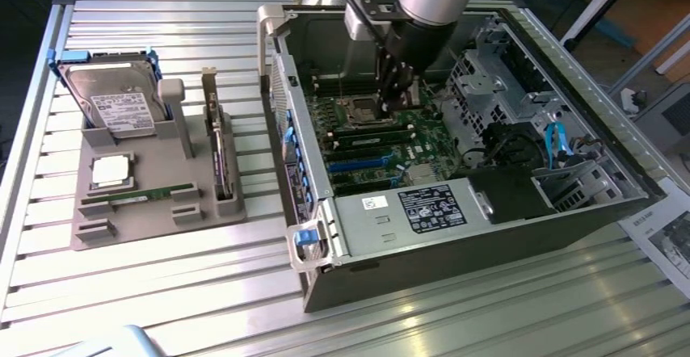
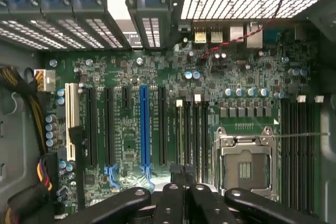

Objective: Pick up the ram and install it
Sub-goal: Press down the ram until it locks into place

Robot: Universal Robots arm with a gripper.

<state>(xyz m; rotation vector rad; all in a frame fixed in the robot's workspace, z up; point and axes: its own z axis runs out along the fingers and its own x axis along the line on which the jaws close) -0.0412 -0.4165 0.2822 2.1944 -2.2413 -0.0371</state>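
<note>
Item under inspection: the memory stick (image 1: 138,199). It is a thin green strip lying lengthwise in a groove of the grey holder (image 1: 108,236), on the side of the holder nearest the camera. It is well apart from my pincer.

In the same holder, the square silver chip (image 1: 111,170) sits just behind the stick. The hard drive (image 1: 113,98) stands upright at the far end. The dark card (image 1: 219,159) stands on edge along the side towards the exterior view's right. The holder rests on the slatted metal table (image 1: 161,292).

To the exterior view's right of the holder, the computer case (image 1: 453,252) lies on its side with the panel off and the green main board (image 1: 367,143) exposed.

My pincer (image 1: 401,107) is inside the case, pointing down at the board, close above the empty metal-framed chip socket (image 1: 361,108). Its jaws are closed. Nothing sits between the tips.

From the wrist, the pincer (image 2: 184,182) hangs over the board (image 2: 126,129), its tips above the near end of the narrow black slots (image 2: 191,135). The socket (image 2: 244,163) lies just beside these slots. The long blue slot (image 2: 144,129) runs parallel on their other side, among black ones
</note>
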